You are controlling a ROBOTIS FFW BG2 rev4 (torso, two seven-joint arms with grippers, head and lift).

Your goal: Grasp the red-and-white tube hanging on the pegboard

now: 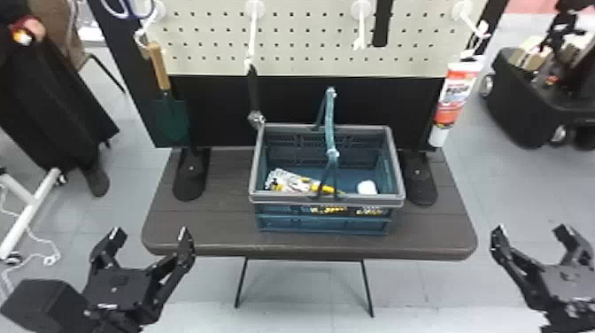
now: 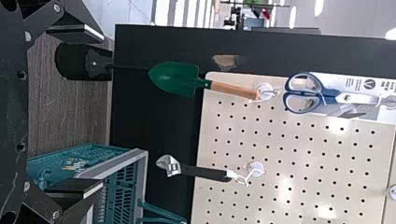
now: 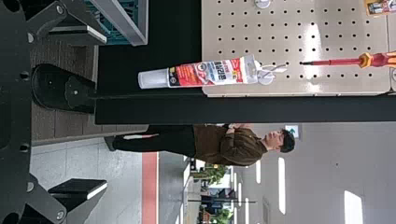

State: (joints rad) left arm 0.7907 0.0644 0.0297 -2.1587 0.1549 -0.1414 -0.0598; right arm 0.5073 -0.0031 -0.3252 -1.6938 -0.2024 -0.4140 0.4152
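While both arms hang low on the near side of the basket (image 1: 287, 198), short of the table (image 1: 212, 230) it stands on, we judge the task to be at its very start: the reach has not yet begun. The left gripper (image 1: 150, 239) sits near and to the left of the basket, with its two flat fingers spread wide and nothing between them. The right gripper (image 1: 531, 237) sits near and to the right of the basket, just as widely open and just as empty. The red-and-white tube (image 1: 453, 95) hangs beyond the basket and off to its right. It is higher than the basket's rim, at the right-hand end of the pegboard (image 1: 310, 40) that rises behind the basket. It dangles from a white hook (image 1: 471, 22) by its upper end, white cap downward, and it appears to touch nothing else. We take the right arm as the natural one for the job, since it is on the tube's side of the basket and its wrist camera already looks at the tube. As we see it, the next move calls for lifting that gripper up and carrying it forward past the basket's right end. The open fingers would then be set on either side of the tube's printed middle and closed on it. Because the tube hangs freely, we expect a careless touch could set it swinging, so a slow, square approach seems wise. The left arm can wait where it is.
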